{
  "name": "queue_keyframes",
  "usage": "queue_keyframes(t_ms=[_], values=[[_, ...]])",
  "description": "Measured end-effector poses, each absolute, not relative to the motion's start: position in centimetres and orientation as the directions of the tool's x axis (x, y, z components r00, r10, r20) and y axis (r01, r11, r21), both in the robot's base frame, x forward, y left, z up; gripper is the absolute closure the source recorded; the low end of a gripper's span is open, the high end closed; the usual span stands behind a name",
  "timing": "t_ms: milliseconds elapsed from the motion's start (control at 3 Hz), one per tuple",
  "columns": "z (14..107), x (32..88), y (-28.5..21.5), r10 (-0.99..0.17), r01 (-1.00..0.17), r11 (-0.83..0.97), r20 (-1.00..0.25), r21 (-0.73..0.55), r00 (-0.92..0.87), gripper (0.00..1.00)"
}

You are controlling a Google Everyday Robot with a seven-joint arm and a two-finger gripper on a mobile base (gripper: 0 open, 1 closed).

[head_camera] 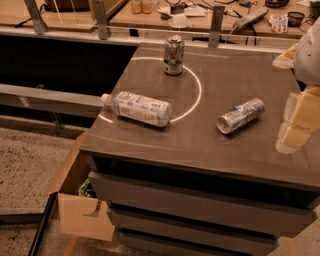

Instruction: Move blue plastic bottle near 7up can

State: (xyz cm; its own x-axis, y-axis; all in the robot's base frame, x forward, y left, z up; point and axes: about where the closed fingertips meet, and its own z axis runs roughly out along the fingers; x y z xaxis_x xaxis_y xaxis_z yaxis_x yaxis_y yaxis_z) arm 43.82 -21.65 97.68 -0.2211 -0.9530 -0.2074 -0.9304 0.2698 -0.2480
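The blue plastic bottle (139, 108) lies on its side near the left front of the dark countertop (200, 145), with its white cap pointing left. The 7up can (173, 55) stands upright at the back of the counter, well behind the bottle. My gripper (296, 124), with pale yellowish fingers, hangs at the right edge of the view over the counter's right side. It is far from the bottle and touches nothing that I can see.
A silver-and-blue can (240, 115) lies on its side right of centre, between the bottle and my gripper. A bright ring of light (199, 90) marks the counter. Drawers (200, 200) sit below the top. A metal rail (60, 100) and floor lie to the left, and cluttered desks (210, 12) stand behind.
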Motion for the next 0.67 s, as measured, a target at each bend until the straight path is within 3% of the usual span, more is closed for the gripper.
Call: queue_keyframes(t_ms=[667], values=[[97.23, 44.19, -21.30, -0.924, -0.912, 0.337, -0.270, -0.235, -0.272, 0.00]])
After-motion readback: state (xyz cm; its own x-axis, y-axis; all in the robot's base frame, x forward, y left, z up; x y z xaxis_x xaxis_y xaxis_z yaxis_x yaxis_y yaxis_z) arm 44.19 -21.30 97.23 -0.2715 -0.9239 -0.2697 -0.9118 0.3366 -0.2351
